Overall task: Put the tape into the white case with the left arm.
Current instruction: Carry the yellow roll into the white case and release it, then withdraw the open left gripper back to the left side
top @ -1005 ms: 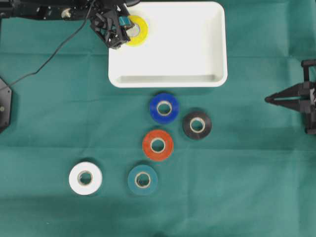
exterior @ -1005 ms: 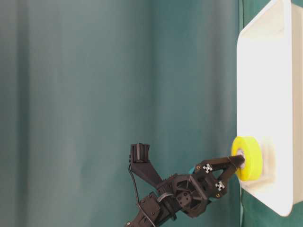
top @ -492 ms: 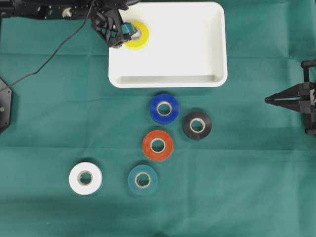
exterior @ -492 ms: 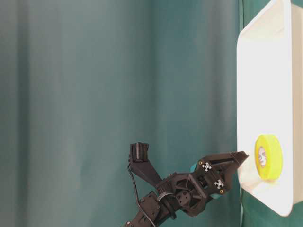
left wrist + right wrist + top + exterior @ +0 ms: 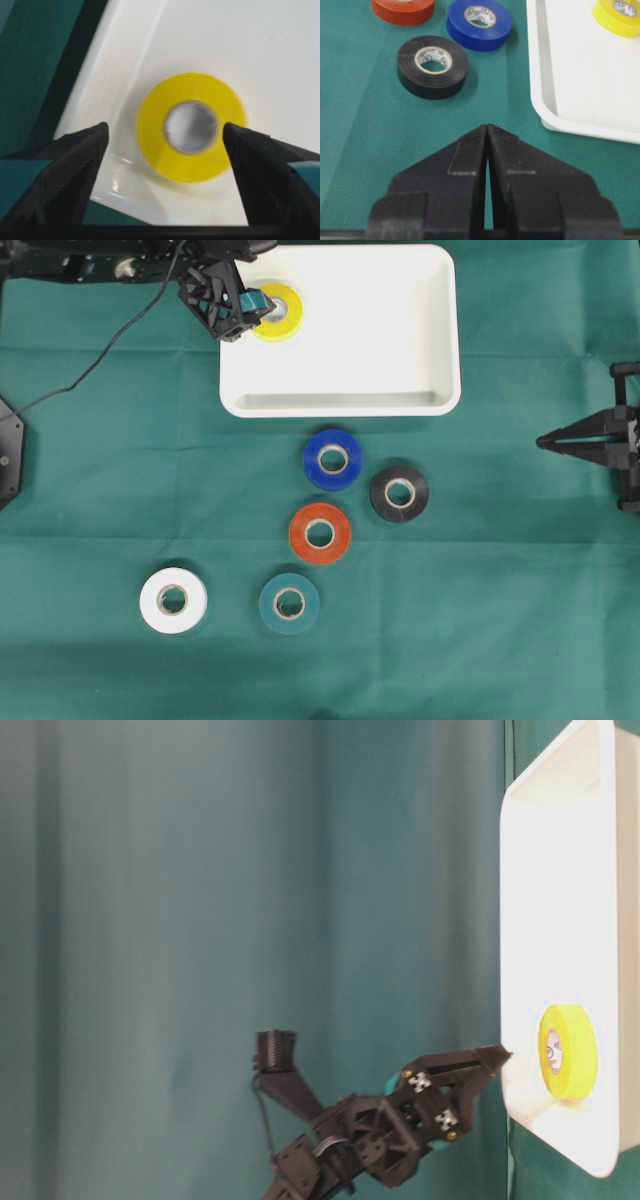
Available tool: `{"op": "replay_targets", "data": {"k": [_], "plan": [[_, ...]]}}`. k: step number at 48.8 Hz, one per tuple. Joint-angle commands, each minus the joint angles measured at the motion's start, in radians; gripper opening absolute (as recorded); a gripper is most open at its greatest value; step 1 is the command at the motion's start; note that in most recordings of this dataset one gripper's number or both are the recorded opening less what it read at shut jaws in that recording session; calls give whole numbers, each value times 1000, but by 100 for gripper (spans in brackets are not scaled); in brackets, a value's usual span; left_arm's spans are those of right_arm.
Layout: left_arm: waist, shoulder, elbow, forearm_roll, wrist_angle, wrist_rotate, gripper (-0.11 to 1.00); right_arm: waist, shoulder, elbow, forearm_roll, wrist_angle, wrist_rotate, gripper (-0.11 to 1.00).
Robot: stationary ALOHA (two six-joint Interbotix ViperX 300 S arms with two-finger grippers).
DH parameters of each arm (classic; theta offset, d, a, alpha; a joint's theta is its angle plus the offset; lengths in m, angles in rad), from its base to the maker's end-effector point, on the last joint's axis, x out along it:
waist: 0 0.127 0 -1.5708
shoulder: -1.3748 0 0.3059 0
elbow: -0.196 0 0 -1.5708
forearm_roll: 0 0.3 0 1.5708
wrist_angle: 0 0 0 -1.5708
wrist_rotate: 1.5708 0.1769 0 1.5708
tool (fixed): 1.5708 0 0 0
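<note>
From overhead, the left claw [image 5: 248,302] hung over the upper-left corner of the white case [image 5: 400,330], its fingers spread apart and holding nothing; the yellow tape [image 5: 276,310] lay flat inside the case, just beyond the fingertips. Below the case on the green desk [image 5: 100,490] lay five more rolls, all well away from that claw: a blue roll [image 5: 333,459], a black roll [image 5: 399,493], an orange roll [image 5: 320,533], a teal roll [image 5: 289,604] and a white roll [image 5: 173,600]. The right claw [image 5: 545,441] sat at the right edge, its fingers pressed together, far from every roll. In the table-level view the left claw [image 5: 490,1065] reached toward the case's [image 5: 560,870] rim, with the yellow tape [image 5: 566,1051] lying in the case just past its tips and not touching them. The left wrist camera showed the two black fingers [image 5: 75,165] standing wide on either side of the yellow tape [image 5: 190,127], clear of it, while the roll rested in the corner of the case [image 5: 280,50]. The right wrist camera showed the right claw [image 5: 486,131] closed and empty, with the black roll [image 5: 433,66] ahead of it and the case [image 5: 555,90] ahead to its right.
</note>
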Motion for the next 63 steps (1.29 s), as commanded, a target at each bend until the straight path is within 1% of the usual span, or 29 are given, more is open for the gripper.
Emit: {"op": "replay_targets", "data": {"k": [1,11,21,36,52,63], "plan": [[-23,-66,6,0,-3,-2,94,-2,6,-9,-2,-9,2,-9],[-80,-153,69,0,-3,-6,94,-2,6,-9,-2,-9,2,-9],[-169,-250,158,-2,-3,-9,94,-2,6,-8,-2,-9,2,-9],[-288,-360,249,-2,-5,-20,94,-2,5,-8,-2,-9,2,-9],[-364,-449,322,-3,-5,-61,94,-2,5,-8,-2,-9,2,-9],[-383,-537,388,-3,-3,-101,94,-2,5,-8,-2,-9,2,-9]]}}
